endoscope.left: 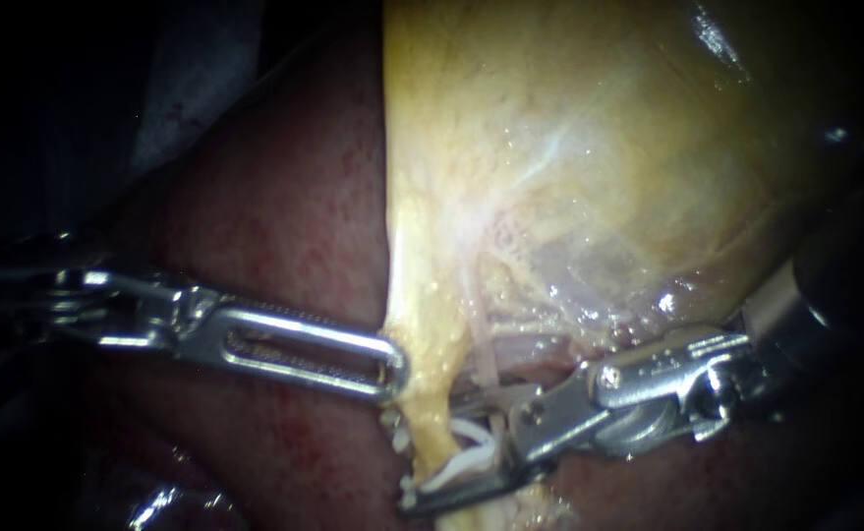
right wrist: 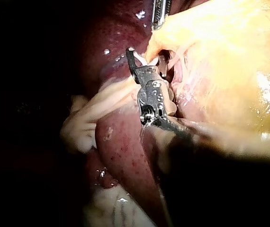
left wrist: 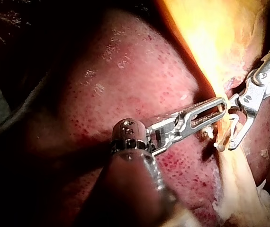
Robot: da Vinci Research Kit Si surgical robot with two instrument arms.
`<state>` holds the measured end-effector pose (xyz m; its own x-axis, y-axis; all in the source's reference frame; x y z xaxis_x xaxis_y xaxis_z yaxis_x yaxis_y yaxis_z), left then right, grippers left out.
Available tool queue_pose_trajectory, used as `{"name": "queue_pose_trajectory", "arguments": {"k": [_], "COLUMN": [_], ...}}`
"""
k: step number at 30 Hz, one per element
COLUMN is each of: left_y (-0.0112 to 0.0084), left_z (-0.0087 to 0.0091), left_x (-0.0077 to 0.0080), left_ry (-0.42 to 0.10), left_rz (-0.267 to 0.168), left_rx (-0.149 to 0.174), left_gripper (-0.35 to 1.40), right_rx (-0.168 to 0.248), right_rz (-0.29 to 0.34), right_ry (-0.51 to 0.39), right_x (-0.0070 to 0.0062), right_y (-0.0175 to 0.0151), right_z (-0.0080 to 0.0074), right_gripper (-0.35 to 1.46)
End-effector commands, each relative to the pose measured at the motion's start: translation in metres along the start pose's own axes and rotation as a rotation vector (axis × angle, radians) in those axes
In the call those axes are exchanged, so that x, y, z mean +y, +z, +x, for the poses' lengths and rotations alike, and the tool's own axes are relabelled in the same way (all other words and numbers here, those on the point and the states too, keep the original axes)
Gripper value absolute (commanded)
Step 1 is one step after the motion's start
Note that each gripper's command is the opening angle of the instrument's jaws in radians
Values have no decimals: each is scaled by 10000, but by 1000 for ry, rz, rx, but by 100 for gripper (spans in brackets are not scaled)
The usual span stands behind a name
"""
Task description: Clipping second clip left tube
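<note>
Background: dark red liver (endoscope.left: pixel 284 226), wet, with the yellow gallbladder (endoscope.left: pixel 589 147) lying over its right part. Across the liver comes my left instrument (endoscope.left: pixel 393 370). Its slotted jaws lie together on the gallbladder's lower edge, pinching the yellow fold (endoscope.left: pixel 420 324) that hangs there. Judged purpose: draw the fold sideways so that it is bared and under tension. Under the gallbladder's lower edge reaches my right instrument (endoscope.left: pixel 441 454). Its jaws stand apart with a clear gap and grip nothing, and a white clip (endoscope.left: pixel 471 454) shows in the gap. A pale tube (endoscope.left: pixel 484 362) descends from the gallbladder's underside to just beside that gap. I take the yellow fold for the task's tube, but the endoscope does not confirm which one is the left. Nor can I tell whether the clip sits in the jaws or on tissue. Right wrist view agrees: jaws spread at the fold's base. Next move, as I judge it: close the jaws on the fold, which already lies between them.
</note>
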<state>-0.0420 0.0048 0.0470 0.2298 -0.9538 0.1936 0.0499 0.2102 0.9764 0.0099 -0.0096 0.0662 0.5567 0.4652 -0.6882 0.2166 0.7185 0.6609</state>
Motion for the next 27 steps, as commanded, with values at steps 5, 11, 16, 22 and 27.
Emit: {"name": "queue_pose_trajectory", "arguments": {"k": [5,11,16,22,27], "left_y": [1,2,3,3,3], "left_z": [0,0,0,0,0], "left_x": [0,0,1,1,1], "left_ry": [0,0,0,0,0], "left_rz": [-1,-1,-1,-2,0], "left_rx": [0,0,0,0,2], "left_gripper": [-35,-35,-35,-35,-35], "right_rx": [-2,-2,-5,-13,-14], "right_rz": [3,5,11,31,32], "right_ry": [5,22,52,66,71], "right_x": [1,5,9,9,10], "right_y": [4,4,3,3,3], "right_z": [0,0,-2,-2,-3], "right_gripper": [36,19,-10,-27,-27]}}
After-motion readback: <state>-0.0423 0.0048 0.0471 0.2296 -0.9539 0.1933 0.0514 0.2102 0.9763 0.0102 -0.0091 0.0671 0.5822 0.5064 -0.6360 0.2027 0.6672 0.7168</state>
